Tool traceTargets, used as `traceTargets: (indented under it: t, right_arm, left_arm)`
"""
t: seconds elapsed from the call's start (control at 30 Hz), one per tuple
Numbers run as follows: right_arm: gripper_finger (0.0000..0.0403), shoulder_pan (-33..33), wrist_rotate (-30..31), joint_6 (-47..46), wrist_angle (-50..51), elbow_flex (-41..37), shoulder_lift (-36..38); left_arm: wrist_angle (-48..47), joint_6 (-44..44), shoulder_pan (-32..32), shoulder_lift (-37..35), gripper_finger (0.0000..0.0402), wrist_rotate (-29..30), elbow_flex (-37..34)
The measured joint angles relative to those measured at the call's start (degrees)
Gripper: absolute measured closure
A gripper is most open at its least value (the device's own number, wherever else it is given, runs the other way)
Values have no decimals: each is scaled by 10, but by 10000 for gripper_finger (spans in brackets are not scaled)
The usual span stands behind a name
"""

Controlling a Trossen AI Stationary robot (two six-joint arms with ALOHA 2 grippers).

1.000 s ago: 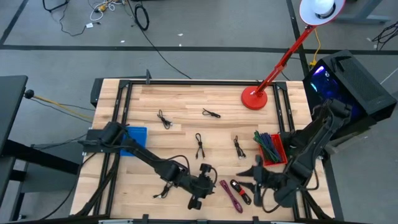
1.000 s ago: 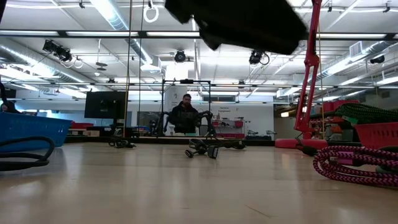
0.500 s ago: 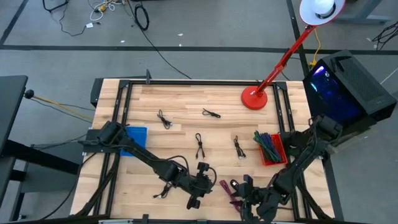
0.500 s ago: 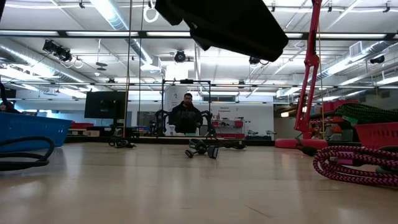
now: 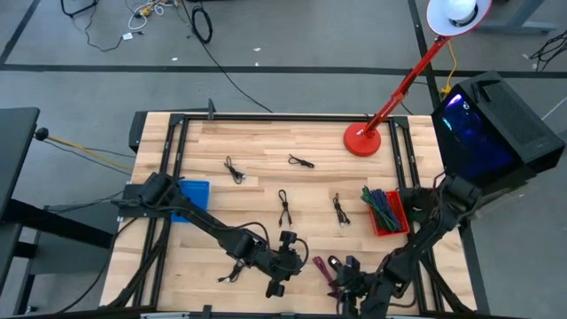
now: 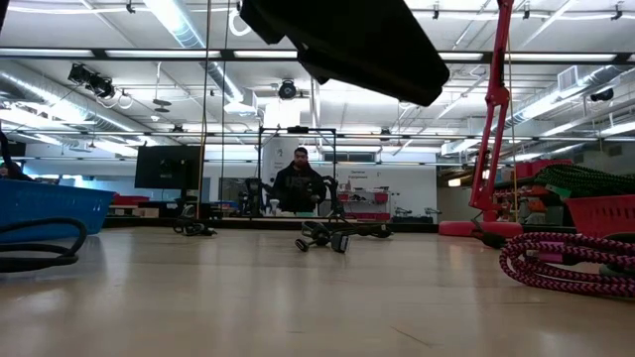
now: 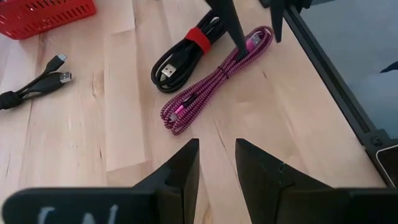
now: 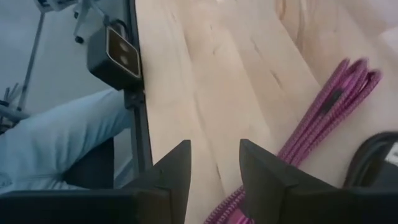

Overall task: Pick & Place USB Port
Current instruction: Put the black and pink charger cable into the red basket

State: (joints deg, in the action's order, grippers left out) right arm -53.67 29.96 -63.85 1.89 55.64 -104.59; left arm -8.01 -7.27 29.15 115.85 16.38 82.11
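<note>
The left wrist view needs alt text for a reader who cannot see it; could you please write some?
The left gripper, open, points across the wooden table at a coiled magenta braided cable lying against a black USB cable bundle tied with a red band. The right gripper's fingers reach down at those coils; a red basket and a loose black cable lie farther off.

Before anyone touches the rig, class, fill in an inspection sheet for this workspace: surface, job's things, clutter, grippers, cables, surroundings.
Surface: wooden table, dry, framed by black rails.
Job's things: pink braided cable and black cable with a red tie, side by side at the front edge; red bin holding cables; blue bin.
Clutter: red desk lamp at the back.
Grippers: left gripper open, above bare wood short of the pink cable; right gripper open, low over the pink cable's end.
Cables: four small black cables lying loose mid-table, one central.
Surroundings: seated person beyond the table; floor cables.
</note>
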Motion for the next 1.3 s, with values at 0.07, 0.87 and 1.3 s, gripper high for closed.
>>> traceTargets:
  t: [0.07,0.87,1.3]
  right_arm:
    - [266,0,-6,-9,-2,0,-8]
    - [266,20,-22,-52,49,0,-22]
    - [266,27,-31,-49,25,3,-56]
  left_arm:
    - [0,0,0,0,291,0,0]
    - [1,0,0,0,291,1,0]
    - [1,-1,0,0,291,1,0]
